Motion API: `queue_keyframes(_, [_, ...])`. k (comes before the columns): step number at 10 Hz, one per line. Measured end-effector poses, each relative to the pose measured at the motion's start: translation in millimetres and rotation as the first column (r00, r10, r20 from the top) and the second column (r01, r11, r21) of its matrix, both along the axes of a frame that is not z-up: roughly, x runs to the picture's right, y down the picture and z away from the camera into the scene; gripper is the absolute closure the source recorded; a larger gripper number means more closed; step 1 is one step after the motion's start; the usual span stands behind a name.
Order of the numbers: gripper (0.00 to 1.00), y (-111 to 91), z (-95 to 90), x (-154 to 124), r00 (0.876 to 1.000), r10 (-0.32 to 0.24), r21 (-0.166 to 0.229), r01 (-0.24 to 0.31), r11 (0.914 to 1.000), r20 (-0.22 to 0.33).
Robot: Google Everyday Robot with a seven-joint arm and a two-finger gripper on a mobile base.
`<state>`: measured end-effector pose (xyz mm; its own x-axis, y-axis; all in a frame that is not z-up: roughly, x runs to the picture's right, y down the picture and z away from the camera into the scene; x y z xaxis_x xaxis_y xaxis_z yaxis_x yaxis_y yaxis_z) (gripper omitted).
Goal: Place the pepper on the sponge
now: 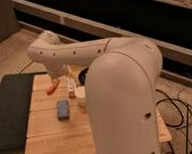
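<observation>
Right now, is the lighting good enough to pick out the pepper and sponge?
Camera view: dim warm light, black background; the orange pepper and grey-blue sponge stand out on the pale board; the end effector sits shadowed under the arm beside the pepper.
</observation>
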<state>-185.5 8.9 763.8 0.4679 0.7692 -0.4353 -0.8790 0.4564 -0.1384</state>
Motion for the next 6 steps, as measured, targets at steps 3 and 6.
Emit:
queue_keyframes(3, [0.35, -9.2, 13.1, -46.8, 0.993, -0.048, 0.023, 0.045, 0.9987, 0.106])
queue_keyframes(6, [0.35, -9.5, 13.1, -44.9, 0.994, -0.048, 0.022, 0.046, 0.9987, 0.102])
